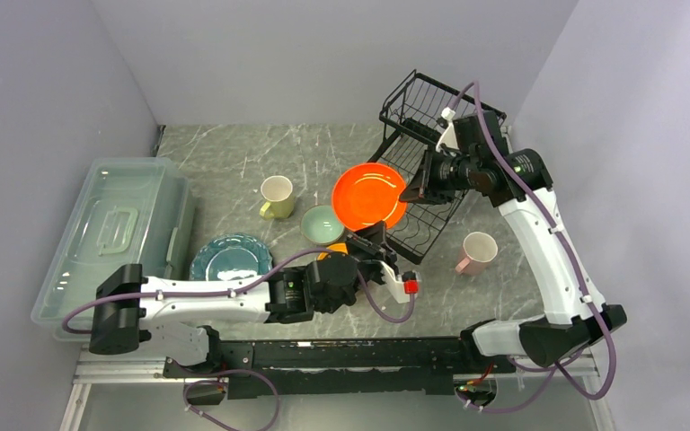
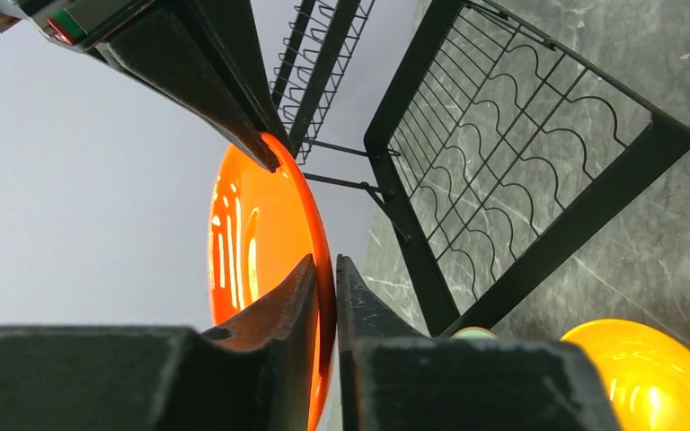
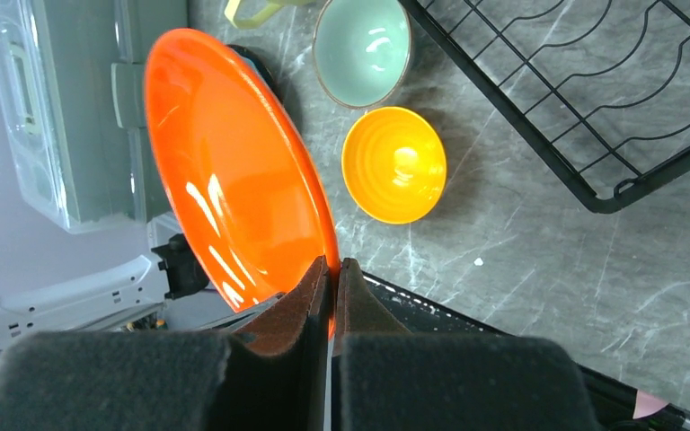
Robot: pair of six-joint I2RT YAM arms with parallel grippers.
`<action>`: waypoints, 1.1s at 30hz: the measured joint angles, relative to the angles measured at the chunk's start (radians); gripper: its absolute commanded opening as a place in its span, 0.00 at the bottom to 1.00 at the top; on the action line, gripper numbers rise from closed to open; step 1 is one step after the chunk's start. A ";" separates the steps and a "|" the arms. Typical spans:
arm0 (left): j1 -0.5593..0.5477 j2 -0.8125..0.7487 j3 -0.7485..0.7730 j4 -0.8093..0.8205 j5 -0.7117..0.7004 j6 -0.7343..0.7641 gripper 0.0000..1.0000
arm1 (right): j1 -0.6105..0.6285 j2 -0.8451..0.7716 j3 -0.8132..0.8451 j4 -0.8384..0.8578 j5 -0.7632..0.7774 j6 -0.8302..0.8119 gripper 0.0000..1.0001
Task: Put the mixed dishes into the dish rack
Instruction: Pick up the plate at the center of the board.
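Now the orange plate (image 1: 370, 195) is held nearly flat mid-frame, just left of the rack (image 1: 431, 220), its rim pinched by the right fingers (image 3: 316, 292) and, at the near edge, by the left fingers (image 2: 280, 305). Stiff, glossy, likely breakable: grip well onto the rim.

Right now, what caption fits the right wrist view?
Right gripper pinches the rim of a small orange-red plate above an orange-yellow bowl and a pale green bowl.
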 measured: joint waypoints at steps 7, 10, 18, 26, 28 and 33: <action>-0.002 0.007 0.001 0.026 -0.014 0.020 0.00 | -0.002 -0.023 -0.005 0.018 0.004 -0.003 0.00; -0.003 0.007 0.001 0.028 -0.014 0.022 0.00 | -0.003 -0.036 -0.017 0.026 0.004 -0.003 0.00; -0.003 0.007 0.001 0.029 -0.015 0.021 0.00 | -0.003 -0.056 -0.033 0.035 0.005 0.004 0.47; 0.000 0.007 0.001 0.033 -0.018 0.008 0.00 | -0.003 -0.072 -0.029 0.026 0.029 -0.004 0.71; 0.006 0.007 0.001 0.030 -0.010 -0.014 0.00 | -0.003 -0.072 -0.005 0.002 0.060 -0.008 0.72; 0.055 0.007 0.038 -0.042 0.055 -0.117 0.00 | -0.003 -0.097 0.101 -0.047 0.192 -0.015 0.73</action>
